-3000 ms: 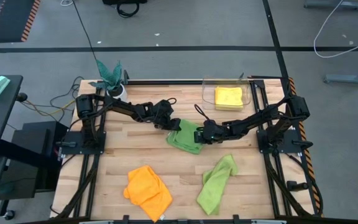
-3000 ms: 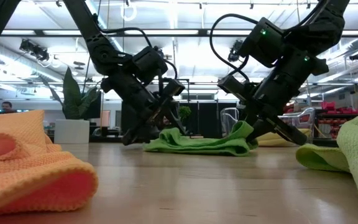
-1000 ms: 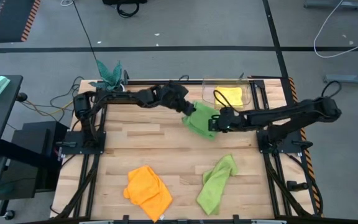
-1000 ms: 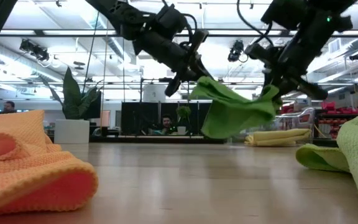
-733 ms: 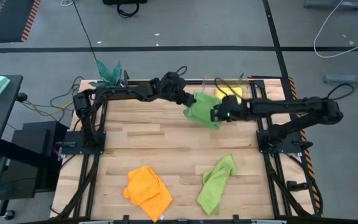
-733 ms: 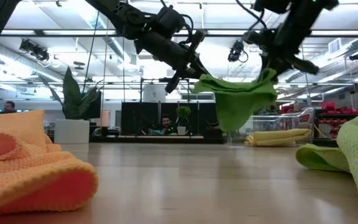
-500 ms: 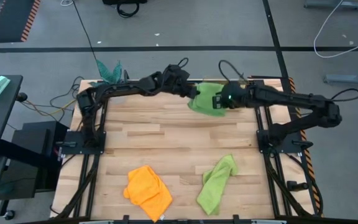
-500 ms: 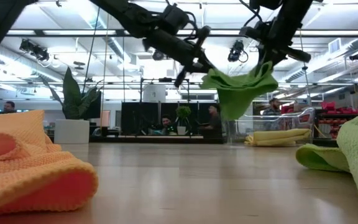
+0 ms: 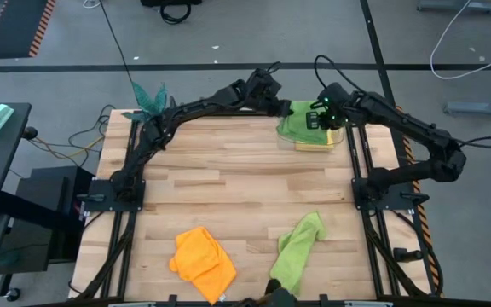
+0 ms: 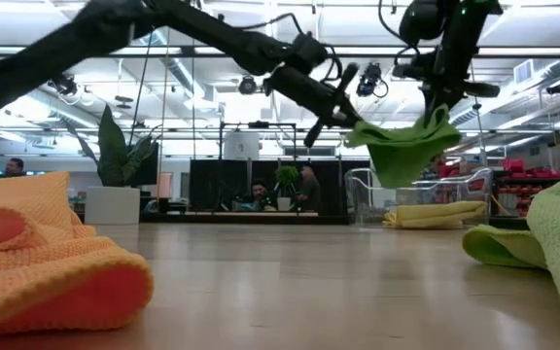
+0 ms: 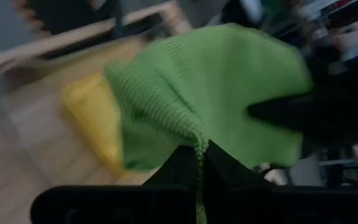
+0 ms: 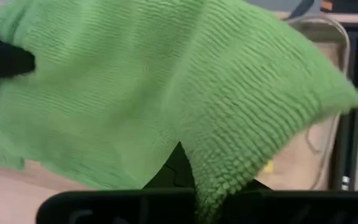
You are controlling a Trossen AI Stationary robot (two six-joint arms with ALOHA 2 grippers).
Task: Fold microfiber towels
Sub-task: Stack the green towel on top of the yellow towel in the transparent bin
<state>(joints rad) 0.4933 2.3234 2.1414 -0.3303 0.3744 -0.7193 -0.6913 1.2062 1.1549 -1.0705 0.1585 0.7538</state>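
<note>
Both arms are stretched to the far edge of the wooden slatted desk [image 9: 228,183], carrying one lime green fuzzy microfiber towel [image 9: 297,119] in the air between them. Left hand [image 9: 281,108] is clamped on the towel's left edge; in the left wrist view the cloth's hem is pinched between its dark fingers [image 11: 182,165]. Right hand [image 9: 320,120] is clamped on the opposite edge, with the towel draping over its fingers [image 12: 173,171] in the right wrist view. In the low view the towel [image 10: 403,148] hangs clear of the desk, sagging below the two grip points. From above it sits over the clear plastic tray [image 9: 341,136] at the far right of the desk, with the folded yellow microfiber towel [image 9: 315,142] lying in that tray right below it; the yellow one [image 11: 95,115] also shows under the green in the left wrist view. The second lime green towel [image 9: 297,251] lies crumpled near the front right of the desk, and the orange fuzzy towel [image 9: 203,261] lies bunched at the front left, well apart from the arms. A teal leafy plant in a white pot [image 9: 149,101] stands at the far left corner.
</note>
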